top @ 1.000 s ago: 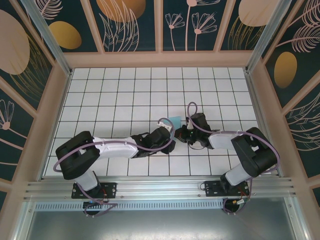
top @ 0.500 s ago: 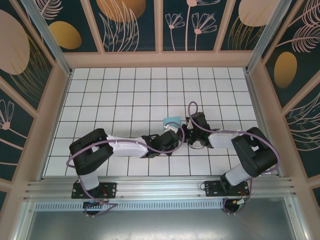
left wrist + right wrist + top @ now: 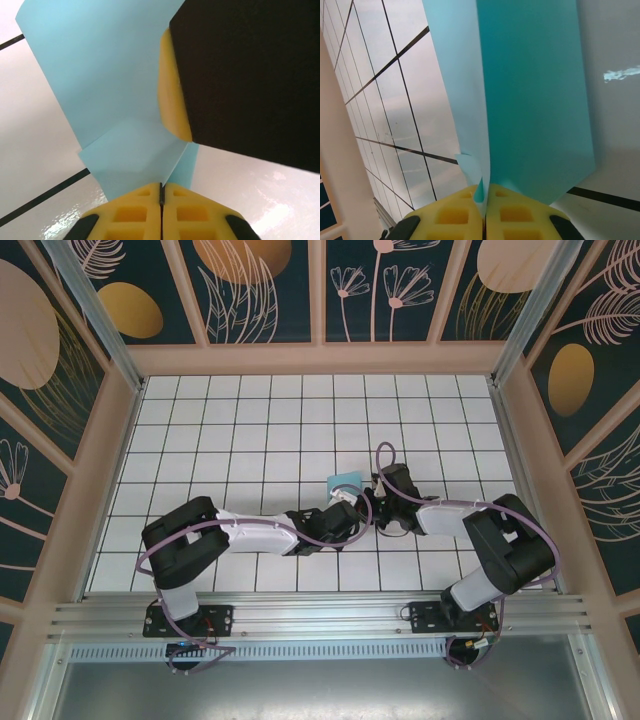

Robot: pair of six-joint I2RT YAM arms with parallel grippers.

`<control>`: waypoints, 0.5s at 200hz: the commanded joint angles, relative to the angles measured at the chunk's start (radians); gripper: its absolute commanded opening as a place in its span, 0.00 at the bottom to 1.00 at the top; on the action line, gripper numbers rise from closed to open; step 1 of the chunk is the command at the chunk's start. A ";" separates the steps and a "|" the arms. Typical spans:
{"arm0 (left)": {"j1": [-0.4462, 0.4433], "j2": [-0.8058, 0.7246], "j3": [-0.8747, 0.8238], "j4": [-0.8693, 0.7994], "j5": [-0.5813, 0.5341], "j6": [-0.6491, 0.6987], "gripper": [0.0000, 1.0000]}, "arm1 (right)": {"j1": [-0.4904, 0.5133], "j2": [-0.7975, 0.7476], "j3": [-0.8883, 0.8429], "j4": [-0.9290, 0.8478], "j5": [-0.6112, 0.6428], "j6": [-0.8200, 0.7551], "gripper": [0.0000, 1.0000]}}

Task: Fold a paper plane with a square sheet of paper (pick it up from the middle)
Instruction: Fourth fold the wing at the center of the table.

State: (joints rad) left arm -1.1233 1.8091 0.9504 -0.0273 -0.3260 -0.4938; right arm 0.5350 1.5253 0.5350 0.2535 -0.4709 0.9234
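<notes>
The folded light-blue paper (image 3: 346, 481) stands up off the tiles mid-table, pinched from both sides. In the left wrist view, the creased sheet (image 3: 110, 85) rises from the seam of my left gripper (image 3: 161, 189), whose yellow pads are shut on its lower edge. A yellow pad of the right gripper's finger (image 3: 172, 95) presses the sheet from the right. In the right wrist view, the paper (image 3: 535, 100) fans upward from my right gripper (image 3: 484, 192), which is shut on its folded edge. From above, the left gripper (image 3: 353, 503) and right gripper (image 3: 372, 504) meet just below the paper.
The white gridded table (image 3: 250, 430) stretches out behind and to the left of the paper. Pink frame posts and patterned walls (image 3: 320, 290) enclose it. Both arms lie low across the near rows of tiles.
Over the last second the left arm's elbow swung right and its gripper closed in on the paper, which shifted slightly left. In the last half second hardly anything moved.
</notes>
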 commanded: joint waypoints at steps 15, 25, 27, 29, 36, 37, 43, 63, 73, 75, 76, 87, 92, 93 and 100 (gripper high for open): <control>-0.004 0.020 0.004 -0.007 0.009 -0.011 0.02 | 0.006 -0.018 0.040 -0.043 0.018 -0.010 0.12; -0.006 0.017 -0.005 0.007 0.012 -0.024 0.00 | 0.006 -0.022 0.043 -0.050 0.018 -0.017 0.14; -0.006 0.016 -0.009 0.010 0.012 -0.026 0.00 | 0.006 -0.022 0.044 -0.051 0.018 -0.017 0.14; -0.006 0.015 -0.011 0.013 0.013 -0.029 0.00 | 0.006 -0.024 0.043 -0.053 0.020 -0.018 0.15; -0.005 0.011 -0.021 0.024 0.014 -0.039 0.00 | 0.006 -0.029 0.046 -0.058 0.020 -0.026 0.16; -0.005 0.010 -0.022 0.025 0.014 -0.040 0.00 | 0.006 -0.030 0.046 -0.058 0.020 -0.027 0.16; -0.006 0.005 -0.030 0.036 0.017 -0.049 0.00 | 0.006 -0.035 0.049 -0.065 0.018 -0.037 0.18; -0.004 -0.016 -0.058 0.080 0.044 -0.069 0.00 | -0.003 -0.058 0.067 -0.115 0.035 -0.089 0.26; -0.001 -0.027 -0.074 0.106 0.066 -0.079 0.00 | -0.009 -0.077 0.072 -0.141 0.041 -0.116 0.30; 0.001 -0.030 -0.077 0.112 0.070 -0.081 0.00 | -0.011 -0.081 0.073 -0.144 0.041 -0.120 0.31; 0.002 -0.031 -0.080 0.115 0.073 -0.082 0.00 | -0.011 -0.084 0.074 -0.145 0.041 -0.123 0.32; 0.011 -0.045 -0.105 0.154 0.109 -0.096 0.00 | -0.019 -0.106 0.076 -0.166 0.044 -0.149 0.37; 0.019 -0.053 -0.120 0.176 0.125 -0.105 0.00 | -0.022 -0.120 0.075 -0.178 0.049 -0.159 0.38; 0.020 -0.055 -0.121 0.180 0.129 -0.108 0.00 | -0.023 -0.122 0.075 -0.180 0.050 -0.161 0.38; 0.032 -0.065 -0.140 0.210 0.159 -0.120 0.00 | -0.028 -0.142 0.075 -0.192 0.055 -0.174 0.39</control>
State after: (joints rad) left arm -1.1183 1.7897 0.8661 0.0853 -0.2619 -0.5591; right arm 0.5228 1.4597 0.5812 0.1318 -0.4377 0.8276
